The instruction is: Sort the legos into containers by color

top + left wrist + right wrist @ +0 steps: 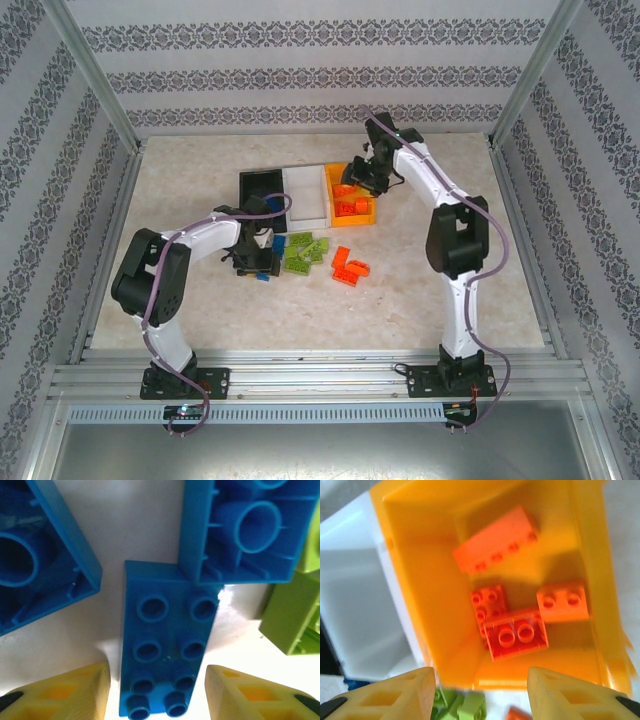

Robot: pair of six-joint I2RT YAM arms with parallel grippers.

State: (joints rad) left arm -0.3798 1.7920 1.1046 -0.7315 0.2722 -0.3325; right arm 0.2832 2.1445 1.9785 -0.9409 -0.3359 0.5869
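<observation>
A blue 2x4 lego (165,645) lies studs up on the table, and my left gripper (156,680) straddles its near end, open, with a gap on each side. Two more blue legos (240,525) lie upside down beside it. My right gripper (480,695) hangs open and empty over the orange container (420,595), which holds several orange-red legos (516,632). In the top view the black container (250,180), the white one (306,195) and the orange one (366,216) stand in a row, with my left gripper (255,262) in front of the black one.
Lime green legos (305,252) and a few orange-red legos (350,268) lie loose on the table in front of the containers. A green lego (295,615) sits just right of the blue ones. The white container (355,595) borders the orange one.
</observation>
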